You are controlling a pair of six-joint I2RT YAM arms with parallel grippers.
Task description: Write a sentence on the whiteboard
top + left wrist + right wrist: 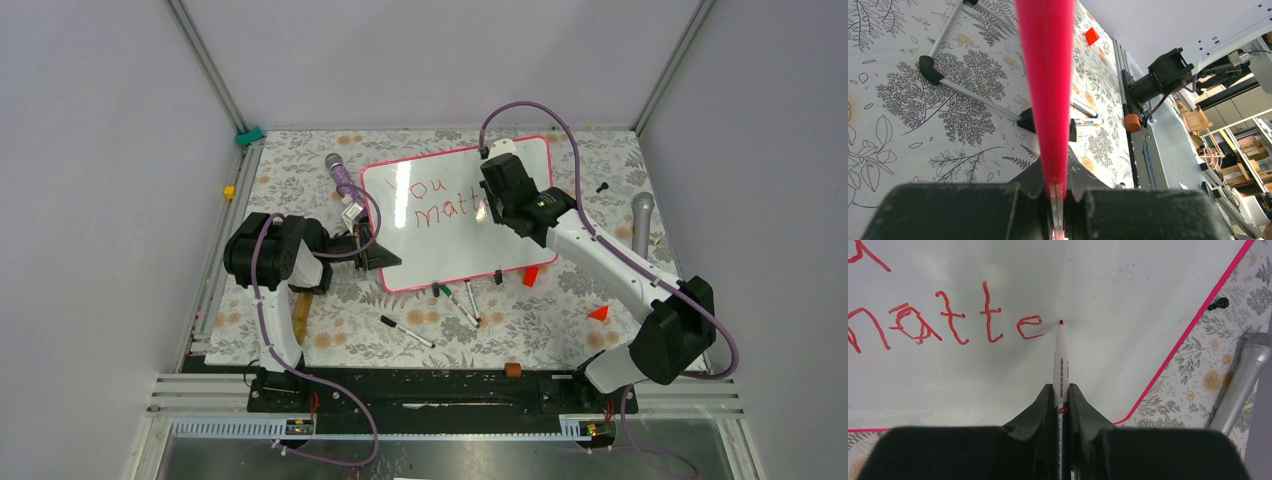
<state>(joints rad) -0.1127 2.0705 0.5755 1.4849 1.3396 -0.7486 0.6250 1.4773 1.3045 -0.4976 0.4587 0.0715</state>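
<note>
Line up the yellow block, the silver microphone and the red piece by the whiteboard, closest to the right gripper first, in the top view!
From the right gripper:
1. Red piece, just off the whiteboard's near edge.
2. Silver microphone, out to the right.
3. Yellow block, far left, at the mat's edge.

The top camera looks down from high up behind both arms and sees the whole flowery table (560, 325). The left wrist camera sits behind the left gripper (1055, 192) and looks very near along the pink-red edge of the big shiny white whiteboard (1045, 75). The right wrist camera sits behind the right gripper (1061, 390) and looks past its white red-tipped pen (1061, 355) at the board's face just ahead. All three views show this board.
</note>
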